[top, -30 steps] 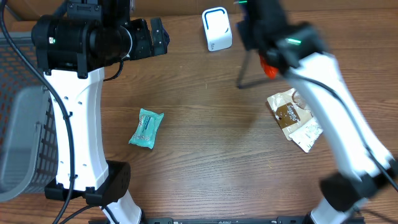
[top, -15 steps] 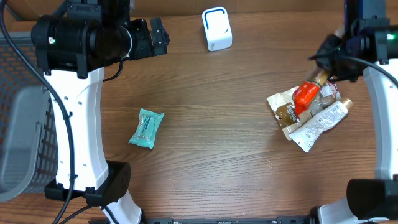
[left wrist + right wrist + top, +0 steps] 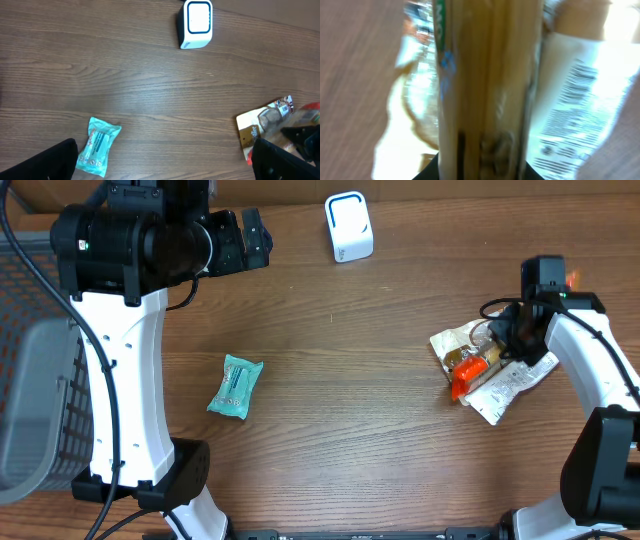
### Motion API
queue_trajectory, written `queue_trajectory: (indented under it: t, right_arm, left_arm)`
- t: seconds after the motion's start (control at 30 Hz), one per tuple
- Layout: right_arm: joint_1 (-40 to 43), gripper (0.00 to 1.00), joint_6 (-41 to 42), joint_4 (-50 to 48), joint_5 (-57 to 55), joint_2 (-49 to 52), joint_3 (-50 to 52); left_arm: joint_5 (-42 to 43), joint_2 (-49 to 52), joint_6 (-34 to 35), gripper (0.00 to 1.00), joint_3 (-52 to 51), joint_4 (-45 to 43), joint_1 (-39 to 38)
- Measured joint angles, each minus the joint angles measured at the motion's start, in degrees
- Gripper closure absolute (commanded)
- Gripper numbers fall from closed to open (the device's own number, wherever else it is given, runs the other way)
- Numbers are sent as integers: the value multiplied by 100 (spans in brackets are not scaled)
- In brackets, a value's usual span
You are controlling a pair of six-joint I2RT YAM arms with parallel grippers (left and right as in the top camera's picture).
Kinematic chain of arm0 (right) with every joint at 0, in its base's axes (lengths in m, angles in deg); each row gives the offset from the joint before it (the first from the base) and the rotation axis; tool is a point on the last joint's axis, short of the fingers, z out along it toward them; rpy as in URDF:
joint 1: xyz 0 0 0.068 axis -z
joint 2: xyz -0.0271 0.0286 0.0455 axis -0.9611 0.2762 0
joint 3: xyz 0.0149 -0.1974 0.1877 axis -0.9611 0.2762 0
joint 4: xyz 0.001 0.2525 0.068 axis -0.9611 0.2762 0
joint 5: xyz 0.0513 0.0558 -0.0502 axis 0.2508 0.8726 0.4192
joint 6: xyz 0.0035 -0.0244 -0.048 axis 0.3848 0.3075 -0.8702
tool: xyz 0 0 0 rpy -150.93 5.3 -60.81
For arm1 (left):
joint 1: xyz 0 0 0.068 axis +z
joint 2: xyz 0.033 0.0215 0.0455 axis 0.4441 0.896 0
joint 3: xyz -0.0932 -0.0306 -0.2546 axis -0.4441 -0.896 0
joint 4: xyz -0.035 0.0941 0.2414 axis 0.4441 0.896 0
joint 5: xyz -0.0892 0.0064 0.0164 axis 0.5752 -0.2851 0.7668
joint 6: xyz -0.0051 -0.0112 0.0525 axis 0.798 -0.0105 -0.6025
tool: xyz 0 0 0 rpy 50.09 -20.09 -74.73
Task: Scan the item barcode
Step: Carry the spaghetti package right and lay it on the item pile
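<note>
the right claw (image 3: 508, 343) sits low on the pile of packets (image 3: 505, 392) at the right of the worktop (image 3: 350, 430) in the overhead view. from up here i cannot tell whether it grips anything. the scanner (image 3: 348, 227) stands well apart at the far edge, and a teal packet (image 3: 236, 386) lies alone toward the left.

in the left wrist view, the left claw (image 3: 165, 162) hangs with its fingers spread wide and nothing between them. it looks down on the scanner, the teal packet and the edge of the pile.

in the right wrist view, a long packet (image 3: 485, 85) of pale sticks fills the middle of the frame, close against the lens. beside it is a white packet (image 3: 575, 105) covered in fine print (blurred, though some of it looks like barcode bars). the fingers are hidden, so i cannot tell whether the claw is clamped on the long packet or only pressed to it.

the step, as i read it, is laying the packet brought from near the scanner down on the pile and letting it go. to do it well, let the packet rest on the pile before opening the fingers clear of it. lift the claw straight so the neighbours don't drag along.
</note>
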Motion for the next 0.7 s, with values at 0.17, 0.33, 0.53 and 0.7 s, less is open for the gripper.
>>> queue_trajectory:
  t: [0.17, 0.33, 0.53, 0.7]
  right_arm:
    - [105, 33, -85, 188, -138, -61, -63]
    - [118, 18, -455, 1075, -149, -293, -831]
    - [-33, 10, -1117, 1115, 946, -787, -1899]
    - [-866, 8, -1456, 470, 2011, -752, -1906]
  left_arm:
    - [0, 0, 0, 0, 0, -2, 0]
    - [0, 0, 0, 0, 0, 0, 0]
    - [0, 0, 0, 1, 0, 0, 0]
    - [0, 0, 0, 0, 0, 0, 0]
